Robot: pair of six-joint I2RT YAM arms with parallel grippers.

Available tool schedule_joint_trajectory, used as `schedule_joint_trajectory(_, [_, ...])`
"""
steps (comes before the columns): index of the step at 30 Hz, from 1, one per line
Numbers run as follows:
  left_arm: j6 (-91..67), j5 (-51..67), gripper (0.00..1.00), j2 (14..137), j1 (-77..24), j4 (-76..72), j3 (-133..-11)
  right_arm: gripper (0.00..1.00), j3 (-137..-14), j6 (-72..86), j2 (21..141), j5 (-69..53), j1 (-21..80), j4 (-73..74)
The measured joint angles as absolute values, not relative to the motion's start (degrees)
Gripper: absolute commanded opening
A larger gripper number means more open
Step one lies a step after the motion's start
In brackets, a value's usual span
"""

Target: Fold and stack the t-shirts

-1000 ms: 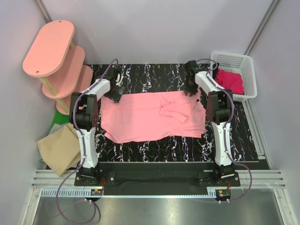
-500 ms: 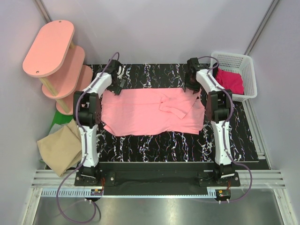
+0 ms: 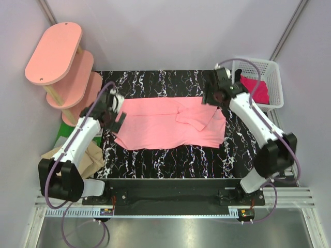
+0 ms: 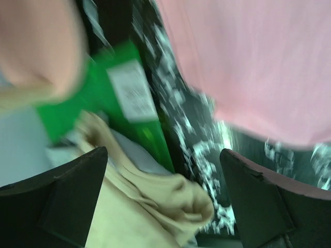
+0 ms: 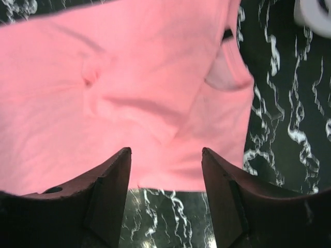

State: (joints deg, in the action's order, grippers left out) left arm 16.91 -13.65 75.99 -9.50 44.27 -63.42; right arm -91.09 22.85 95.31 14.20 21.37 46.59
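Left fingers (image 4: 57,201) are wide apart with nothing in them, at the left edge of the table (image 4: 201,129), just beside the pink shirt (image 3: 165,124). Right fingers (image 5: 243,206) are part open and empty, over its right end. We see the pink shirt flat mid-table with one sleeve turned in, likely spread out for folding. The beige shirt (image 4: 155,206) lies off the table by a green pack (image 4: 98,98). The red shirt (image 3: 254,89) sits in the basket (image 3: 274,67). The pack's white label (image 4: 132,95) is too blurred to read.

T-shirt (image 3: 155,126) on table (image 3: 170,82), basket (image 3: 274,77) right, shelf (image 3: 54,49) left
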Motion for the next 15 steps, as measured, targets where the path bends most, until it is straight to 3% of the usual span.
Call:
schedule_joint_trajectory(3, [17.45,-13.23,0.94,75.22,-9.47,44.86,-52.34,0.63,-76.53,25.82,85.86,14.04,21.56,45.67])
schedule_joint_trajectory(8, [17.8,-12.38,0.9,75.24,-9.61,46.19,-46.11,0.62,-58.78,30.06,83.22,12.36,20.36,45.19])
schedule_joint_trajectory(15, [17.37,-11.4,0.88,79.18,-10.48,42.98,-47.37,0.62,-54.46,32.03,82.0,10.96,20.36,44.16])
